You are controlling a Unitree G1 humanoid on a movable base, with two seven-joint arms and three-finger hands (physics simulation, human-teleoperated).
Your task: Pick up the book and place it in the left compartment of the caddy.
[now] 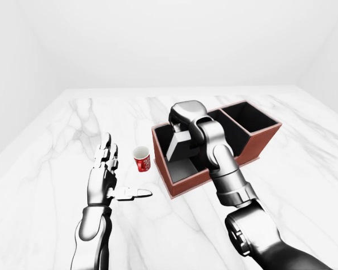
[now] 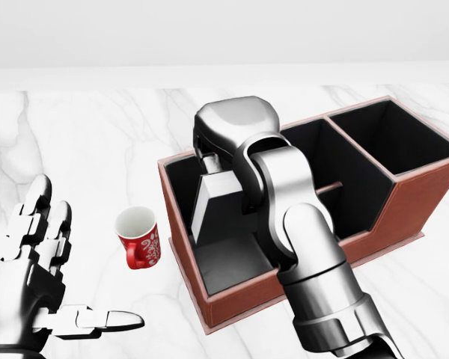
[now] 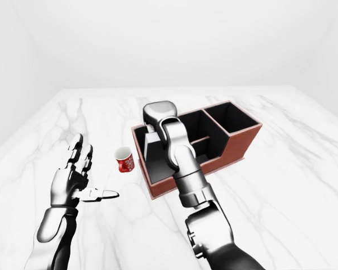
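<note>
White marble table (image 2: pixel 82 134): right hand (image 2: pixel 217 153) clamped on book (image 2: pixel 213 198), tilted inside caddy (image 2: pixel 404 202) left compartment; left hand (image 2: pixel 30 277) splayed, left of caddy.

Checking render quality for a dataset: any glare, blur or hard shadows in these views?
Head view: sharp, no blur; bright highlights on the right hand; caddy interior dark. Left-eye view: even, flat light, only faint shadows beside the red cup. Right-eye view: same, nothing out of focus.
</note>
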